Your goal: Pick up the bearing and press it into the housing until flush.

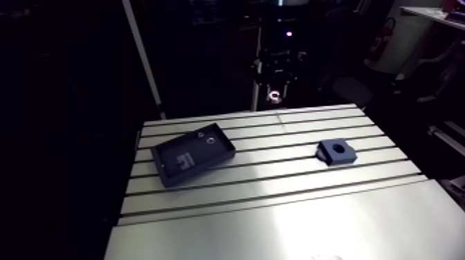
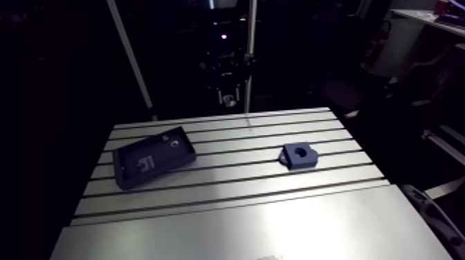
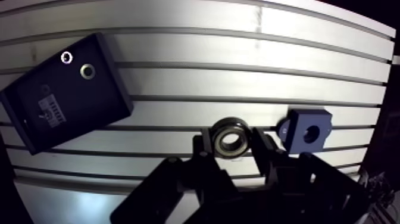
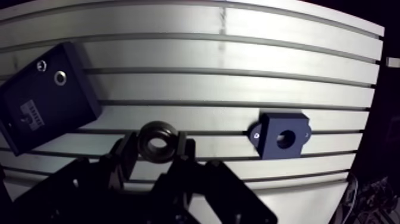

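Note:
In the wrist view my gripper (image 3: 231,143) is shut on the bearing (image 3: 231,137), a steel ring with a dark bore, held flat between the two black fingers. It hangs well above the slotted table. The housing (image 3: 309,132), a dark blue block with a round hole, lies on the table to one side of the gripper, apart from the bearing. In the arm view the housing (image 1: 337,151) sits on the right half of the table. The gripper (image 1: 275,95) shows small above the table's far edge, with a glint of the ring in it.
A dark flat tray (image 1: 192,153) lies tilted on the left part of the table, with two small round pieces near one corner (image 3: 87,71). The table's slots (image 1: 277,181) run left to right. Its edges drop off into a dim room.

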Tool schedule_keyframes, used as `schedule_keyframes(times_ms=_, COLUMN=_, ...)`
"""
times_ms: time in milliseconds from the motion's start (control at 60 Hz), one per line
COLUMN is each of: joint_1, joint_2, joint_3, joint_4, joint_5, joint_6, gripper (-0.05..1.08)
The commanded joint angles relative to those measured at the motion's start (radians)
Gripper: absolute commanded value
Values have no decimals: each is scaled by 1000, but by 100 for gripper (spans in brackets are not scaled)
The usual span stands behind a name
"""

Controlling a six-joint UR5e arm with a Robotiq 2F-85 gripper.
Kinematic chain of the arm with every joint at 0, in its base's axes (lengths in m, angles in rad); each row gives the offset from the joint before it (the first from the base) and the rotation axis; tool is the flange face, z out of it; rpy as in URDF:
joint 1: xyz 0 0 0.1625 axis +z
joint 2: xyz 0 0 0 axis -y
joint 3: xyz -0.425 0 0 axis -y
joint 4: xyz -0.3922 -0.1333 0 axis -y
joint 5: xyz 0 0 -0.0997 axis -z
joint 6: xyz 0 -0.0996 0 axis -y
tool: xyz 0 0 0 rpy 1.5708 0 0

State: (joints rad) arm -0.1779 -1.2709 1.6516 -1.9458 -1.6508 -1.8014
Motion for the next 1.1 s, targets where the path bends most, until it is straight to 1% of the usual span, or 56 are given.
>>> schedule_keyframes(times_ms=17, joint_1=-163, joint_2=-44, joint_3=82, joint_4=-9, joint_5=-5, joint_6=-85, gripper=61)
schedule_keyframes(times_ms=167, joint_1=-191, joint_2=-49, joint_3=95, joint_4=-20, joint_5=-4, joint_6=-98, gripper=62)
schedule_keyframes(times_ms=317, joint_1=-201, joint_2=-49, joint_3=101, joint_4=-25, joint_5=-4, joint_6=-104, gripper=62)
schedule_keyframes(times_ms=383, joint_1=-218, joint_2=-49, joint_3=107, joint_4=-25, joint_5=-4, joint_6=-115, gripper=62)
schedule_keyframes(times_ms=417, joint_1=-218, joint_2=-49, joint_3=107, joint_4=-25, joint_5=-4, joint_6=-115, gripper=62)
schedule_keyframes(times_ms=450, joint_1=-232, joint_2=-49, joint_3=113, joint_4=-33, joint_5=-4, joint_6=-119, gripper=62)
schedule_keyframes(times_ms=600, joint_1=-256, joint_2=-49, joint_3=128, joint_4=-71, joint_5=-4, joint_6=-136, gripper=62)
schedule_keyframes(times_ms=733, joint_1=-278, joint_2=-49, joint_3=135, joint_4=-83, joint_5=-5, joint_6=-143, gripper=62)
schedule_keyframes(times_ms=967, joint_1=-290, joint_2=-39, joint_3=150, joint_4=-86, joint_5=-5, joint_6=-143, gripper=63)
schedule_keyframes(times_ms=1067, joint_1=-313, joint_2=-34, joint_3=157, joint_4=-96, joint_5=-4, joint_6=-147, gripper=63)
schedule_keyframes(times_ms=1100, joint_1=-330, joint_2=-32, joint_3=163, joint_4=-116, joint_5=-4, joint_6=-160, gripper=63)
